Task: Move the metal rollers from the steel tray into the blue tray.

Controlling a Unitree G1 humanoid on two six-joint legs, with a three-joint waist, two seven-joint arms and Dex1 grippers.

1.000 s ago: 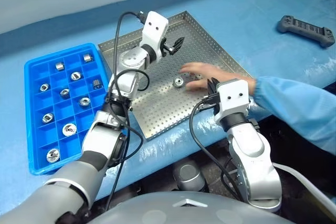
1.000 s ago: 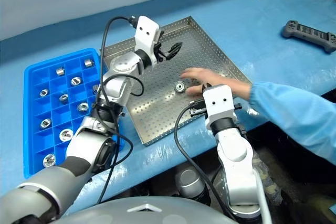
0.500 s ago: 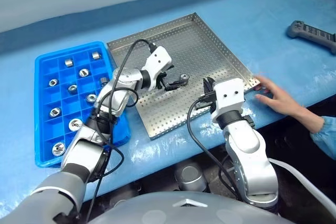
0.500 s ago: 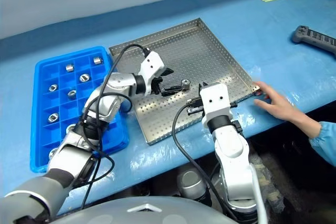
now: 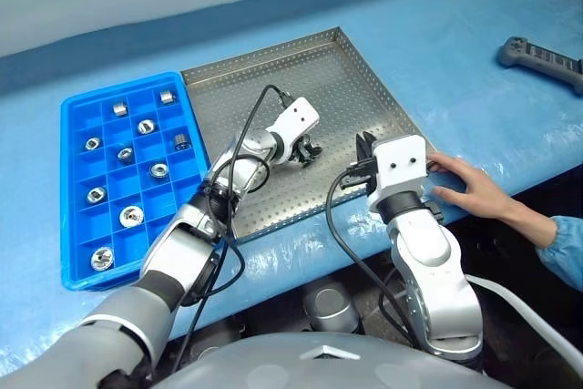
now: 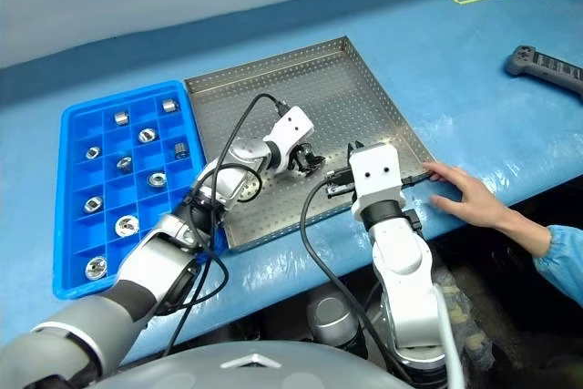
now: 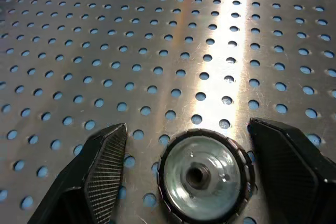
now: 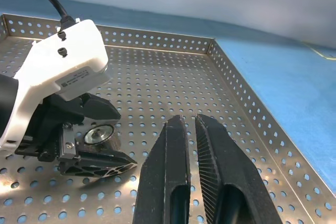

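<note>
Left wrist view: one roller (image 7: 206,176) lies flat on the perforated floor of the steel tray (image 7: 157,35), hollow centre facing up, between the two black fingers (image 7: 102,174) of the left tool, with a gap on each side.
Right tool (image 8: 191,145): clenched, its two fingers pressed together with nothing between them, held above the near part of the steel tray's floor.
Left tool (image 5: 310,152): released, jaws spread wide and set low on either side of the roller, not gripping it.
Person's hand (image 5: 465,190): rests flat on the blue-covered desk (image 5: 437,52), just beside the steel tray's near right corner, with a blue sleeve (image 5: 563,245) behind it.
Steel tray: sits near the middle of the desk, with the blue tray just beside its left edge.
Blue tray (image 5: 77,211): holds the other metal rollers (image 5: 131,216), ten of them, one to a compartment.
Black handheld controller (image 5: 539,54): lies on the desk well apart, far right.
</note>
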